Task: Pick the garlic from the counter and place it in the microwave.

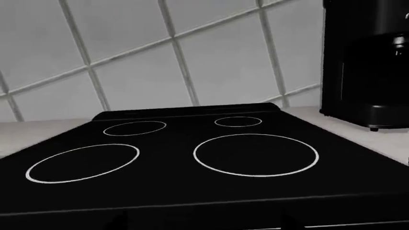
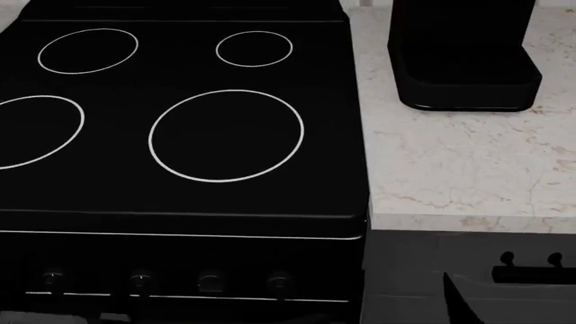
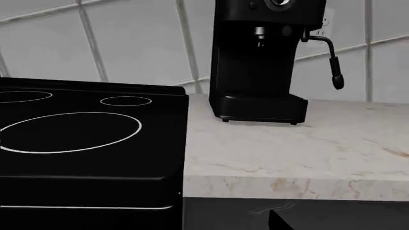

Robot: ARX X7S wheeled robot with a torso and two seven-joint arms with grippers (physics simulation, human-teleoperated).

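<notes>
The garlic is out of view in every frame, and so is the microwave. The cream-white marbled counter (image 2: pixel 459 169) runs to the right of the black stovetop and shows again in the right wrist view, where the counter (image 3: pixel 288 148) is bare in front of the coffee machine. No fingers of my left gripper can be made out against the black stove front. A dark wedge (image 3: pixel 332 221) at the edge of the right wrist view may be part of my right gripper; how its jaws stand does not show.
A glossy black stovetop (image 2: pixel 180 121) with white rings fills the left, with knobs (image 2: pixel 139 280) along its front. A black coffee machine (image 2: pixel 463 54) stands at the back of the counter. A grey tiled wall (image 1: pixel 160 48) is behind. A grey shape (image 2: pixel 513 297) sits below the counter edge.
</notes>
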